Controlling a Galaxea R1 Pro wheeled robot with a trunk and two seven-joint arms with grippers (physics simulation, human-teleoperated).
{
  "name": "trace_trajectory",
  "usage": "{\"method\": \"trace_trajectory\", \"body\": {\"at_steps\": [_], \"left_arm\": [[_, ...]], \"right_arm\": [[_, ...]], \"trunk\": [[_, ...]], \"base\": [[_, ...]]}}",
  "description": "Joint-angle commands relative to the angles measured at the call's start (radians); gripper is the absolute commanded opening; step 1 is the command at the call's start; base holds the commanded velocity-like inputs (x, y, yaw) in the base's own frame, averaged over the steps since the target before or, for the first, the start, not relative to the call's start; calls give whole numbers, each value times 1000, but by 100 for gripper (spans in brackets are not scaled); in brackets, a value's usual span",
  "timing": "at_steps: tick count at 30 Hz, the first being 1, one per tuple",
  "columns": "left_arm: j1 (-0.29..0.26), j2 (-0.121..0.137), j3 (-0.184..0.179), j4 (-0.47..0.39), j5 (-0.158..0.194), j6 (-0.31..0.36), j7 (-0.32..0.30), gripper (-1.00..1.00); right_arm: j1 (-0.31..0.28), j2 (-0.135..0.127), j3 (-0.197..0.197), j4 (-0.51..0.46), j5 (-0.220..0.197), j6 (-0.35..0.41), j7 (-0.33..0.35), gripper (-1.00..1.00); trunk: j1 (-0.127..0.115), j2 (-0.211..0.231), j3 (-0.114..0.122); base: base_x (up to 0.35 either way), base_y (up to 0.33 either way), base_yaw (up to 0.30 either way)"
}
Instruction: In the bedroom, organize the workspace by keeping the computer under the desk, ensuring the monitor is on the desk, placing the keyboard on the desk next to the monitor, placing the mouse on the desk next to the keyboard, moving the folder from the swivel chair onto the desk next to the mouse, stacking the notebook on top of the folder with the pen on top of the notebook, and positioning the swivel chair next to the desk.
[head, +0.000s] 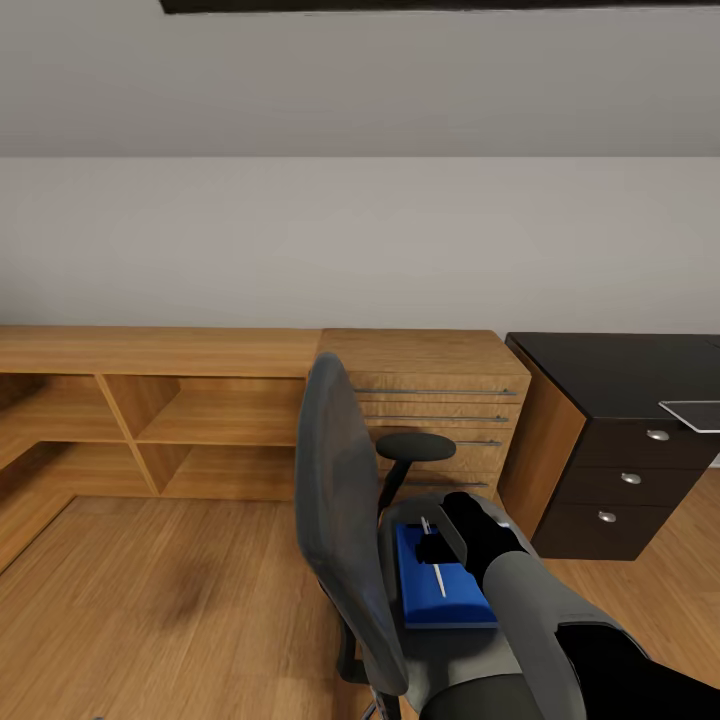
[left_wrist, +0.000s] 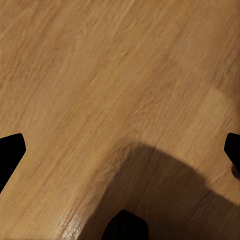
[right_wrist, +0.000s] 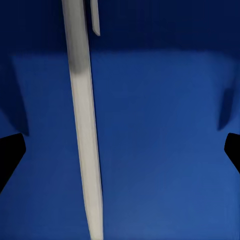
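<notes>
one right tool (head: 440, 535) hovers spread over the pen (right_wrist: 84, 150), which lies on the blue folder (head: 445, 595) on the swivel chair (head: 345, 520) seat. left tool (left_wrist: 120, 150) spread above the wooden floor (left_wrist: 100, 75). black counter (head: 610, 370) stands right.

Right arm (head: 540, 610) — smooth grey rounded shell, matte, tapering toward wrist; black section near lower frame edge. Right gripper (head: 440, 545) glossy black, blocky, rounded knuckle housing. In both wrist views — black finger tips (right_wrist: 10, 152) as dark wedges at frame edges; left gripper (left_wrist: 120, 150) same black.
</notes>
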Motion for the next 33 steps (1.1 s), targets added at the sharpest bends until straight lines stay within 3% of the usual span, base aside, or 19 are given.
{"method": "trace_trajectory", "body": {"at_steps": [1, 33], "left_arm": [[0, 0, 2, -2, 5, 7, -3, 100], [0, 0, 2, -2, 5, 6, -3, 100]], "right_arm": [[0, 1, -4, -1, -1, 3, -4, 100], [0, -1, -4, -1, -1, 4, -7, 100]], "trunk": [[0, 0, -1], [0, 0, -1]], "base": [[0, 0, 0], [0, 0, 0]]}}
